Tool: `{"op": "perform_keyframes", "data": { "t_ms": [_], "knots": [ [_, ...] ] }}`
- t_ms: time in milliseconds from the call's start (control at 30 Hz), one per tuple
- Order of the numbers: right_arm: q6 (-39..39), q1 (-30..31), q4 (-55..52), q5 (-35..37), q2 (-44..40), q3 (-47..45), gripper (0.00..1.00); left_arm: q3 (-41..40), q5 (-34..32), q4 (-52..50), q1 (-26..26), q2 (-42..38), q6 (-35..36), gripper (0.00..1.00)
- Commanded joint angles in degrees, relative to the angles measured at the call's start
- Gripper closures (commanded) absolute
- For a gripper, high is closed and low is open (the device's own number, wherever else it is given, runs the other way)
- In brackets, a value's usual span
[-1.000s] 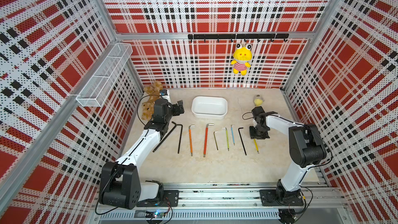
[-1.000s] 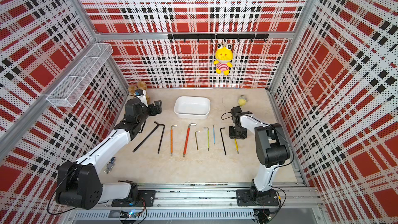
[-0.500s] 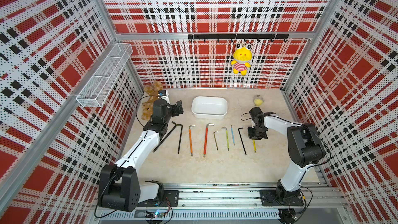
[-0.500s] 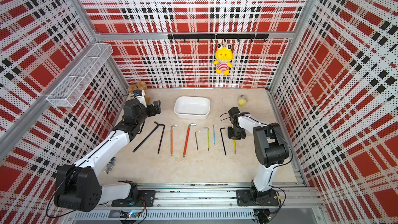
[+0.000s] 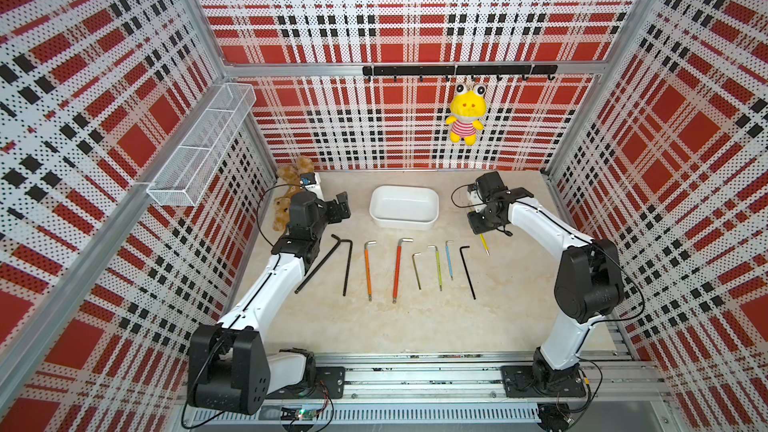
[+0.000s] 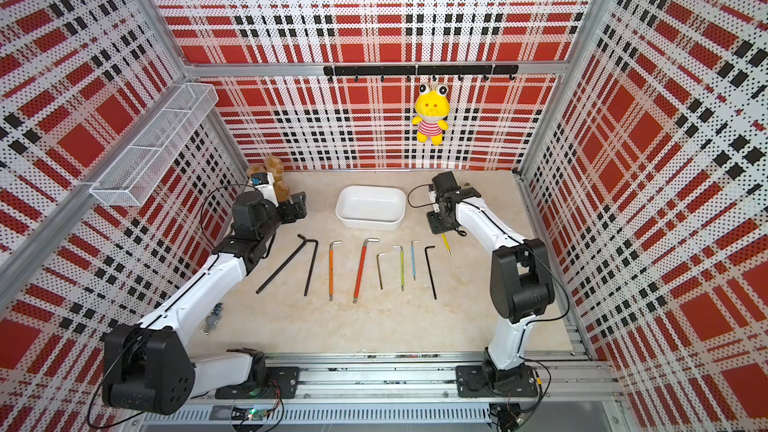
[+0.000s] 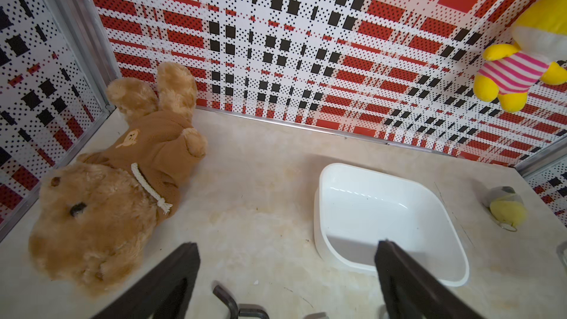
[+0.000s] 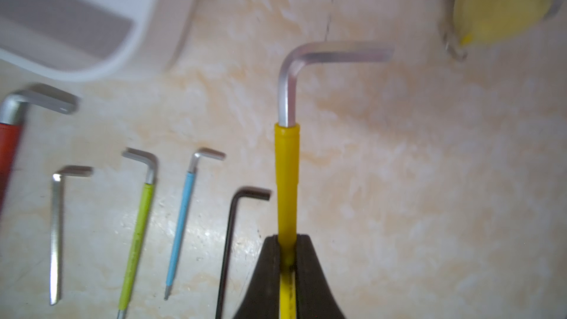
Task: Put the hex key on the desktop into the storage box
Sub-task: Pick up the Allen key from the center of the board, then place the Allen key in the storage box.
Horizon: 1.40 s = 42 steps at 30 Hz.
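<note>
Right wrist view shows the yellow hex key (image 8: pixel 287 179) clamped by its sleeve between the jaws of the right gripper (image 8: pixel 287 237), bare bent end pointing forward.

Change noted: a second ago this gripper stood low over the key, at the right end of the row on the worktop (image 5: pixel 415 326). It has since clenched on the key and drawn back toward the rear. In both top views the key's yellow tip hangs below the gripper (image 5: pixel 484 245), and it appears to be raised off the surface. The sharp key against a blurred background suggests that the arm is moving.

Storage box (image 5: pixel 403 224) is empty and sits to the left of the held key, near but apart.

Black hex key (image 8: pixel 228 240), the closest neighbour, lies undisturbed, as does the row of other hex keys (image 5: pixel 397 272).

Left gripper (image 7: pixel 285 250) hangs released with jaws wide, holding nothing, near the box's other end.

Assessment: pickup is achieved. Carrying the key over the rim and releasing it remains, and the rest of the row is still to be cleared.
</note>
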Motion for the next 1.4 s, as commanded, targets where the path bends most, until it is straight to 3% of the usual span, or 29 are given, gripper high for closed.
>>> {"op": "perform_keyframes", "data": {
  "t_ms": [0, 400, 667, 1100, 1300, 1367],
  "knots": [
    [-10.17, 2.85, 0.19, -2.91, 4.53, 7.50, 1.00, -1.28, 0.86, 0.12, 0.48, -2.03, -0.52, 0.03],
    [-23.02, 10.89, -4.49, -10.81, 29.56, 45.10, 1.00, -3.23, 1.41, 0.16, 2.08, -4.81, -0.96, 0.03],
    [-27.34, 11.80, 2.20, -15.45, 33.96, 45.53, 1.00, -2.90, 1.95, 0.20, 2.32, -4.02, -0.79, 0.03],
    [-26.53, 11.80, 2.55, -14.33, 42.01, 49.48, 0.99, -2.91, 2.29, 0.29, 3.22, -2.92, -0.61, 0.03],
    [-25.49, 11.80, 3.77, -13.46, 42.83, 49.48, 0.49, -2.70, 2.51, 0.29, 3.49, -2.44, -0.61, 0.03],
    [-25.11, 11.80, 4.55, -13.23, 42.57, 49.48, 0.42, -2.66, 2.53, 0.29, 3.51, -2.44, -0.61, 0.03]
  ]
}}
